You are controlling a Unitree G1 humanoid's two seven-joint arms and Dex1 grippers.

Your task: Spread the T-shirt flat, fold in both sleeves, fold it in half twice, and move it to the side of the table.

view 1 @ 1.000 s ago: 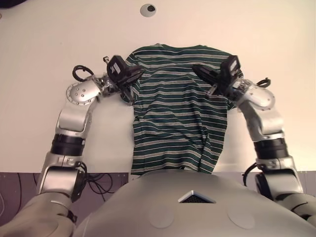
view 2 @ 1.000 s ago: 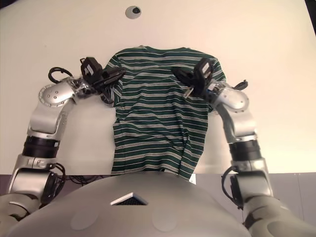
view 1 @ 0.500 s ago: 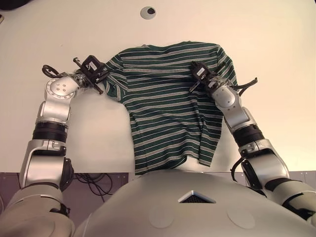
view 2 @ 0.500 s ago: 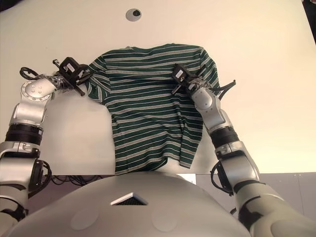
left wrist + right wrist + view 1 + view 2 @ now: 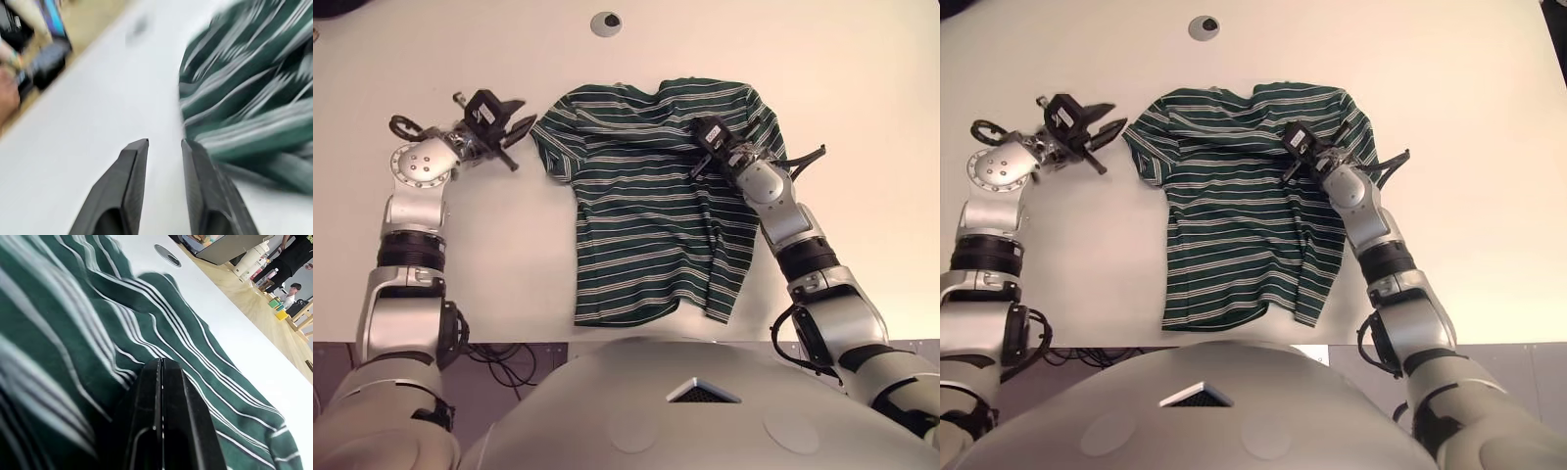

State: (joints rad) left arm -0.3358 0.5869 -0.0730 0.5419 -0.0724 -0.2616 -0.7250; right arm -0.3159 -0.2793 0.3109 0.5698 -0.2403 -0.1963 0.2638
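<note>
The green, white-striped T-shirt (image 5: pixel 646 215) lies on the white table (image 5: pixel 862 117), collar away from me, wrinkled, with its right side doubled over along a long fold (image 5: pixel 722 264). My left gripper (image 5: pixel 514 137) hovers open just left of the left sleeve (image 5: pixel 553 149), holding nothing; in the left wrist view its fingers (image 5: pixel 137 161) stand apart beside the shirt's edge (image 5: pixel 244 98). My right gripper (image 5: pixel 698 162) rests on the upper right chest, shut and empty, fingertips pressed together (image 5: pixel 161 363).
A round cable port (image 5: pixel 606 20) sits in the table at the far middle. The table's front edge (image 5: pixel 509 341) runs just below the shirt's hem. Bare table surface extends left and right of the shirt.
The shirt has slid away from me, its hem now fully on the table. My left gripper let go of the left sleeve and drew back leftward, open. The right gripper stays on the chest.
</note>
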